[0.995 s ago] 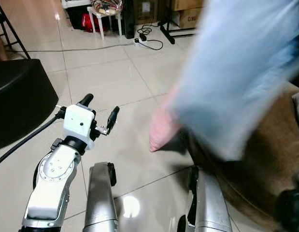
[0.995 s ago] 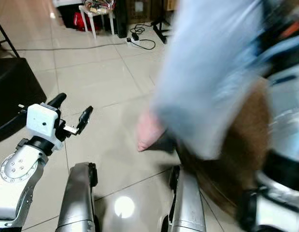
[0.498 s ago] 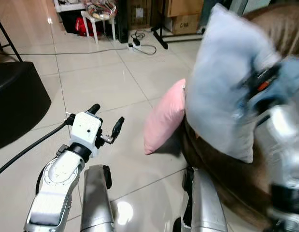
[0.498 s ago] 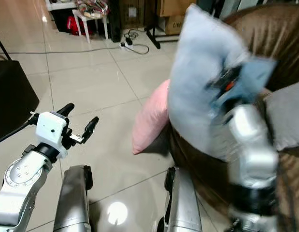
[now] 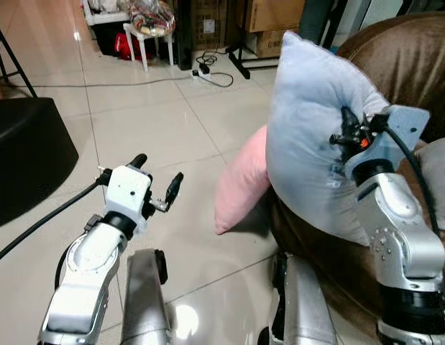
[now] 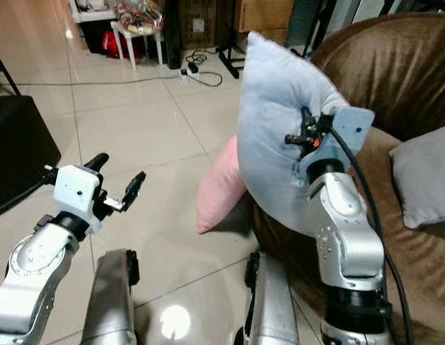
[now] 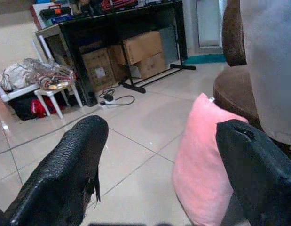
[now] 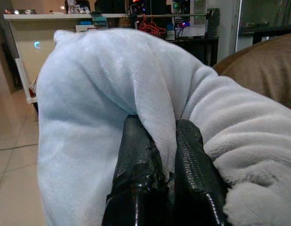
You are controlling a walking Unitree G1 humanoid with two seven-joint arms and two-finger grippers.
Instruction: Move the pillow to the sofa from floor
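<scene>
Left eye view: right gripper [image 5: 343, 136] pinches blue pillow [image 5: 305, 122] by sofa edge [image 5: 308, 237]; left gripper [image 5: 156, 176] wide.

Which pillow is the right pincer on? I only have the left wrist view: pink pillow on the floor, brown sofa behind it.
Observer: The light blue pillow. The right pincer is shut on a fold of it, held up beside the sofa.
Operator: Is it off the floor?
Observer: Yes, its lower edge hangs low by the sofa's seat front, beside the pink pillow.
Operator: Anything already on the seat?
Observer: A grey cushion lies on the seat, to the right of the right arm.
Operator: Left pincer holding anything?
Observer: No, the left pincer is open, over bare floor tiles.
</scene>
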